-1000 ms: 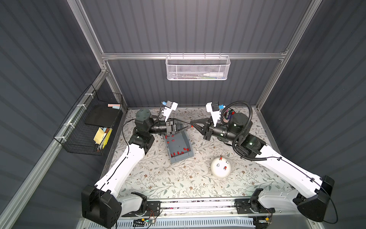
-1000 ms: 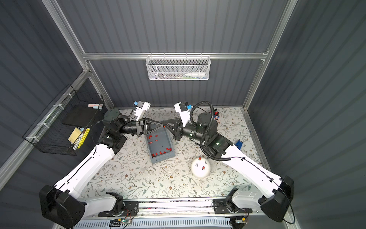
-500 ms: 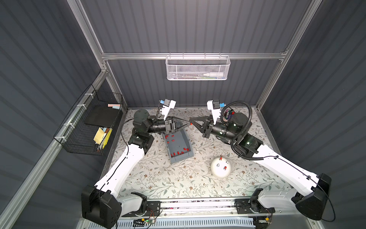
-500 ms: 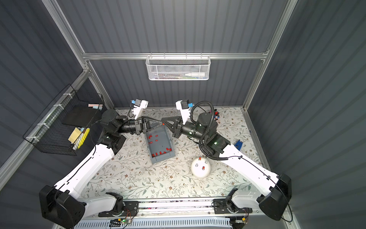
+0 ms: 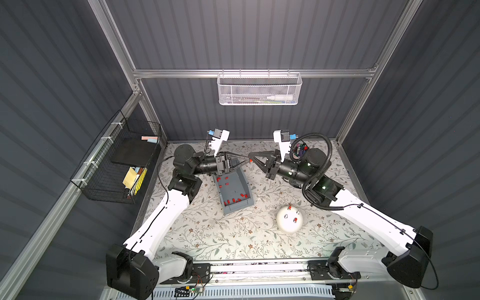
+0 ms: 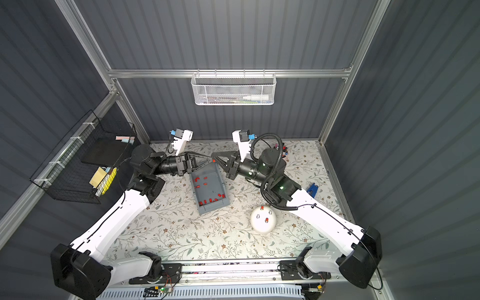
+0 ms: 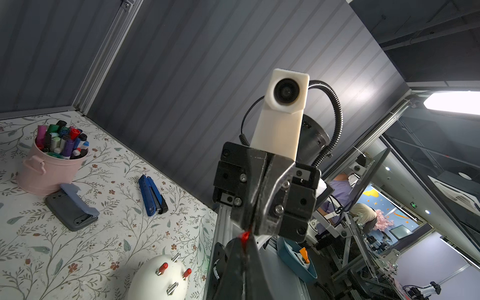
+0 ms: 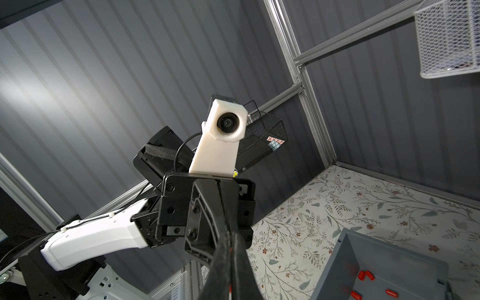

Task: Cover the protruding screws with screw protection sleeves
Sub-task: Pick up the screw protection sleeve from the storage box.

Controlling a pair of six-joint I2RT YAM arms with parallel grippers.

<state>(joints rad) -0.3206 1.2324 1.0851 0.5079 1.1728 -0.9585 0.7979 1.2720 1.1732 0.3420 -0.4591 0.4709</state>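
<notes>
Left claw [image 5: 246, 161] and right claw [image 5: 251, 155] both pinch one sleeve [image 5: 250, 160] tip to tip above the bin [image 5: 237, 206], so release one only once the other grips squarely (two screws [image 5: 286, 216] on the dome [image 5: 288, 226] are bare).

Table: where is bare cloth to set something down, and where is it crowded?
Free: the front strip of the table, before the grey bin and white dome. Crowded: back right, with marker cup, hole punch and stapler; and above the bin's back end, where left gripper and right gripper pinch one red sleeve.
</notes>
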